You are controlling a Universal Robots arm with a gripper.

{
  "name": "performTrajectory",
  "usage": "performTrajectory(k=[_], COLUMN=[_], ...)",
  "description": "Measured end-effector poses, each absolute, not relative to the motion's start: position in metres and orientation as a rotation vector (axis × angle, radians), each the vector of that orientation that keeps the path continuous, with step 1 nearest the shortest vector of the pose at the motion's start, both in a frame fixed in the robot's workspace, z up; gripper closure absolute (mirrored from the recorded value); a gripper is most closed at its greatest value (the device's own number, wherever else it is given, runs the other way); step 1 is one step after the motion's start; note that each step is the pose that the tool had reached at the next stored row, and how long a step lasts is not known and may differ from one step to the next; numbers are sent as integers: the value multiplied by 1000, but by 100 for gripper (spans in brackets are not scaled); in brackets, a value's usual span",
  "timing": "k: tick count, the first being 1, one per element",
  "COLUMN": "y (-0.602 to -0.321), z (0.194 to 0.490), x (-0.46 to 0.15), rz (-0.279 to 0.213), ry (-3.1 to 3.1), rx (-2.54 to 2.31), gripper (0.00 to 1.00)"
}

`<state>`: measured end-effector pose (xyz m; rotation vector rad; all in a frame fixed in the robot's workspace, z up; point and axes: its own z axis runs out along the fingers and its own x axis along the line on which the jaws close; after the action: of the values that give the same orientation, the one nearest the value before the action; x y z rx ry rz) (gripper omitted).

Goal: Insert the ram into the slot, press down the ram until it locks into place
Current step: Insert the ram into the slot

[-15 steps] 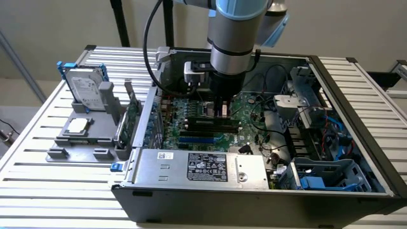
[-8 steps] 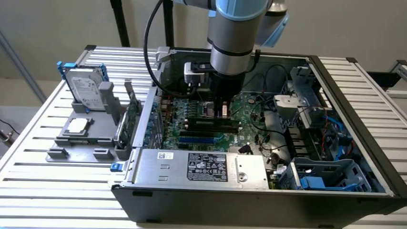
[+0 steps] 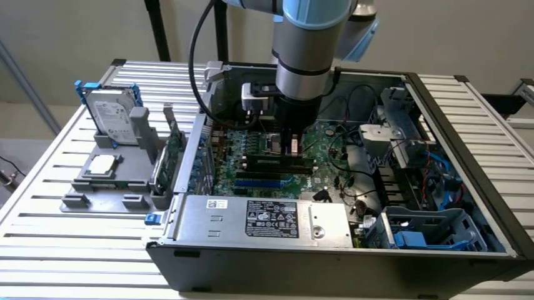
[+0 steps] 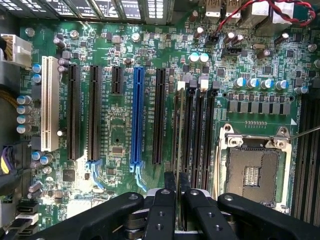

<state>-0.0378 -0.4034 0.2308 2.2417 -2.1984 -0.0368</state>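
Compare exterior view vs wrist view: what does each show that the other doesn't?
Exterior: the arm, a hard drive outside the case, the labelled power supply. Wrist: the silver processor socket, the ram gripped edge-on in the hand. Both: green motherboard, blue slot, black memory slots, the hand above them.

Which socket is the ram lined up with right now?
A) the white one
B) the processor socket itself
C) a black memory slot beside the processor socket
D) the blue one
C: in the wrist view the ram, edge-on in the jaws of the gripper, runs along the slot in the black bank beside the processor socket, apart from the blue socket.
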Motion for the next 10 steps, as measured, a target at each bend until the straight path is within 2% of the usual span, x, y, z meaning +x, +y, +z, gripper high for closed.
performTrajectory(k=[10], y=[-402], z=[227], x=[-38], rz=[-37], ry=[-2198], rx=[2242], gripper=[86])
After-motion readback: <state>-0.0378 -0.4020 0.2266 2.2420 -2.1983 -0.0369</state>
